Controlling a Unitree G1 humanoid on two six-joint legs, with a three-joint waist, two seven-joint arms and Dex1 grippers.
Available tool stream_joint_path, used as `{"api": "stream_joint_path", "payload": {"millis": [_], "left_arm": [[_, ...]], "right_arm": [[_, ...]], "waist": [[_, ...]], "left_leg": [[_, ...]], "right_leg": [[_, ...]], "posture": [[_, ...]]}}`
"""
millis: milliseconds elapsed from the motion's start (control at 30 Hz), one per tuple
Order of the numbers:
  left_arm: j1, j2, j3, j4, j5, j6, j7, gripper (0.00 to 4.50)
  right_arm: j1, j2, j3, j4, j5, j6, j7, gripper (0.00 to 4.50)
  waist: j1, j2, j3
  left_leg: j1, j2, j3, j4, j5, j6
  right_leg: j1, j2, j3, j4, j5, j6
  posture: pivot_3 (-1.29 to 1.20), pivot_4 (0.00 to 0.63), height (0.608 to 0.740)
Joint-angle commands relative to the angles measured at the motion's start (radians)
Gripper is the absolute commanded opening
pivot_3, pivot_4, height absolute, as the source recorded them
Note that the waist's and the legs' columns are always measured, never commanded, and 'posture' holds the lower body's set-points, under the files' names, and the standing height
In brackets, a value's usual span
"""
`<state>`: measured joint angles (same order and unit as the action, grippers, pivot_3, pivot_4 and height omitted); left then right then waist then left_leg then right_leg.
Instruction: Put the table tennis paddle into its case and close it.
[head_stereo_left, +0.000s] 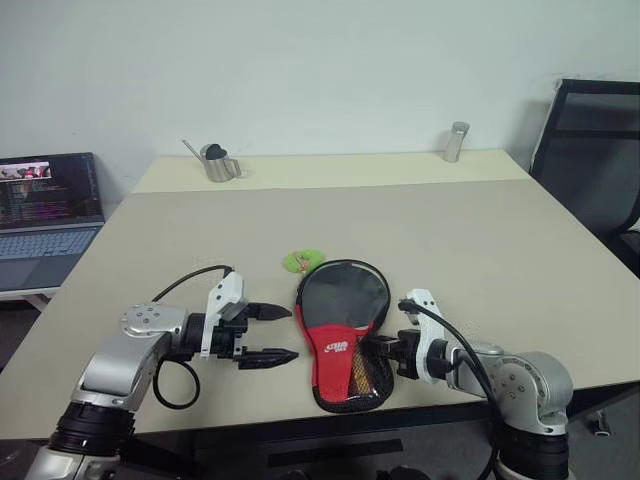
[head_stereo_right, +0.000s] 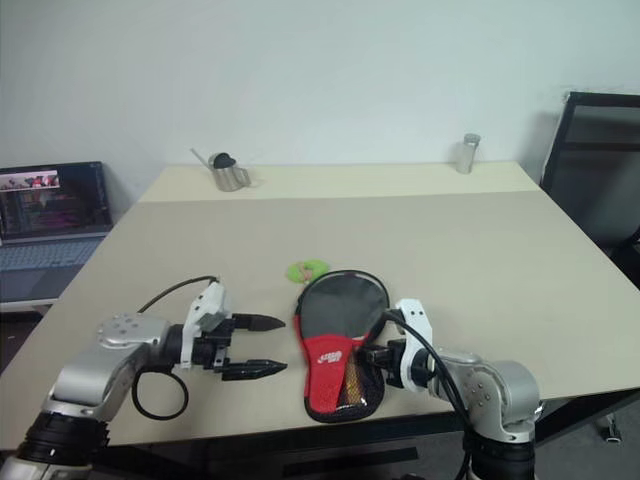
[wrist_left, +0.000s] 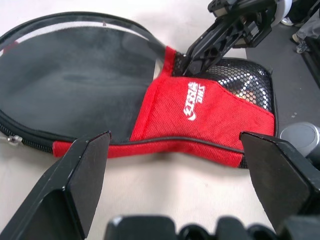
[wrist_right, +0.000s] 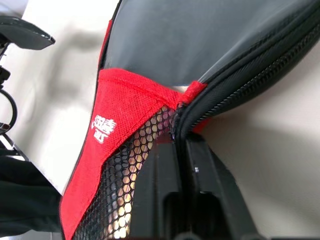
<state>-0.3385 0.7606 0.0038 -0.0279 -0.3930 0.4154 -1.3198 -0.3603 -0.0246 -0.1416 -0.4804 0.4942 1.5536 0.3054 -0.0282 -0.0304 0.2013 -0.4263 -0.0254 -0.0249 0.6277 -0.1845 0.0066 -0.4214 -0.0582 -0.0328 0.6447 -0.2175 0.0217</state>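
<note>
The black and red case (head_stereo_left: 335, 340) lies flat near the table's front edge, its zip standing open along the right side. The table tennis paddle is inside it: a light wooden handle (wrist_right: 120, 210) shows through the mesh pocket. The small green tag (head_stereo_left: 303, 260) lies just beyond the case's round end. My right gripper (head_stereo_left: 380, 346) is at the case's right edge by the neck. Its fingers (wrist_left: 200, 47) are pressed together on the zip edge (wrist_right: 210, 107). My left gripper (head_stereo_left: 270, 333) stands open a little to the left of the case, holding nothing.
A small metal watering can (head_stereo_left: 217, 162) and a metal cylinder (head_stereo_left: 457, 141) stand at the table's far edge. An open laptop (head_stereo_left: 45, 215) sits on a side surface to the left. A black chair (head_stereo_left: 595, 160) stands at the right.
</note>
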Motion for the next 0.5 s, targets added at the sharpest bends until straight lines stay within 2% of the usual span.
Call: {"api": "stream_joint_path", "payload": {"millis": [33,267,333,500], "left_arm": [[0.002,0.019,0.007,-0.017,-0.006,-0.021,-0.002,4.5],[0.006,0.022,0.005,-0.011,-0.005,-0.03,-0.007,4.5],[0.003,0.023,0.004,-0.004,-0.002,-0.034,-0.01,4.5],[0.0,0.02,0.011,0.003,-0.009,-0.028,-0.006,4.5]], "right_arm": [[0.015,0.001,-0.027,-0.07,0.023,0.019,-0.006,1.4],[0.038,-0.073,-0.02,-0.149,0.038,0.021,0.018,3.9],[0.031,-0.094,-0.039,-0.178,0.063,0.03,0.043,4.46],[0.014,-0.147,-0.097,-0.229,0.145,0.026,0.123,4.46]], "waist": [[0.0,0.0,0.0],[0.001,0.0,0.0],[0.001,0.0,0.0],[0.001,0.0,0.0]], "left_leg": [[0.0,0.0,0.0,0.0,0.0,0.0],[0.0,0.0,0.0,0.0,0.0,0.0],[0.0,0.0,0.0,0.0,0.0,0.0],[0.0,0.001,-0.001,0.0,0.0,-0.001]], "right_leg": [[0.0,0.0,0.0,0.0,-0.002,-0.003],[0.0,0.0,0.0,0.0,-0.002,-0.004],[0.0,0.0,0.0,0.0,-0.002,-0.004],[0.0,0.0,-0.001,0.0,-0.003,-0.004]], "posture": [[0.0,0.15,0.74],[0.0,0.15,0.74],[0.0,0.15,0.74],[0.0,0.15,0.74]]}}
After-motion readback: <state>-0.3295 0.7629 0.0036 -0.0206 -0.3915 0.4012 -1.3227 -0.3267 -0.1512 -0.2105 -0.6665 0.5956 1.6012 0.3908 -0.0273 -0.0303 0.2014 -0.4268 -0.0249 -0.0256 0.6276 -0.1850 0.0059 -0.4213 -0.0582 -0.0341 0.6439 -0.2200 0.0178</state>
